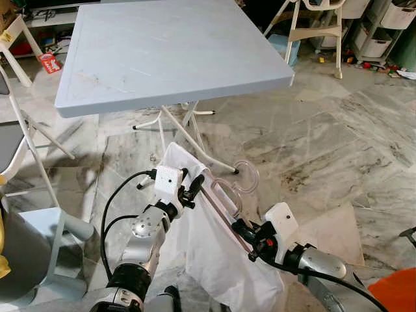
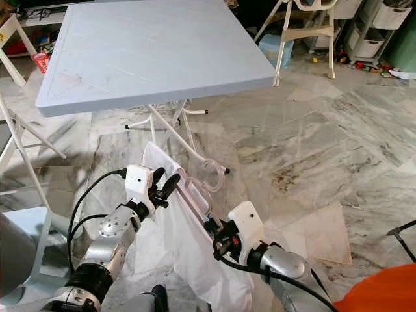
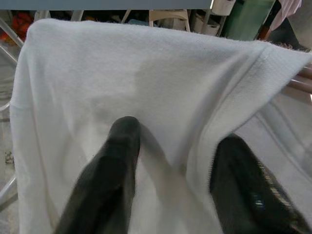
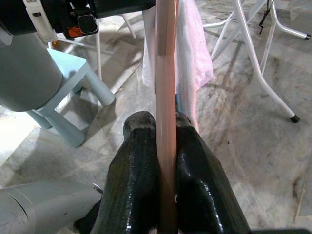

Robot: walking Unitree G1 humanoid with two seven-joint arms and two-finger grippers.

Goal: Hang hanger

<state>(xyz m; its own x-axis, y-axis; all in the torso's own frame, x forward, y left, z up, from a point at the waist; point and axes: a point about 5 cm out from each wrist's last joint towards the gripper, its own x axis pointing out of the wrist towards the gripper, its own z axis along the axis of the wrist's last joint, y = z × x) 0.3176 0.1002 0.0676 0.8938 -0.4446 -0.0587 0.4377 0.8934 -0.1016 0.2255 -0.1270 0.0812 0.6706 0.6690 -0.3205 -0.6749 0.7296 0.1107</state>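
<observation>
The right gripper (image 1: 243, 233) pinches the pink hanger (image 1: 224, 198) steady so the spread left gripper (image 1: 189, 189) can settle the white cloth (image 1: 214, 257) over it.

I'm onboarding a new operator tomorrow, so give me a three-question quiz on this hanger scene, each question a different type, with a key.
1. True or false: the right gripper is shut on the hanger.
2. Multiple choice: the white cloth is A) draped over the hanger, B) spread on the blue table, C) lying flat on the floor.
3. Short answer: where are the left gripper's fingers in relation to the cloth?

Key
1. True: its fingers clamp the hanger's pink bar.
2. A.
3. Spread apart at the cloth's upper end, one on each side of a fold, not closed on it.
</observation>
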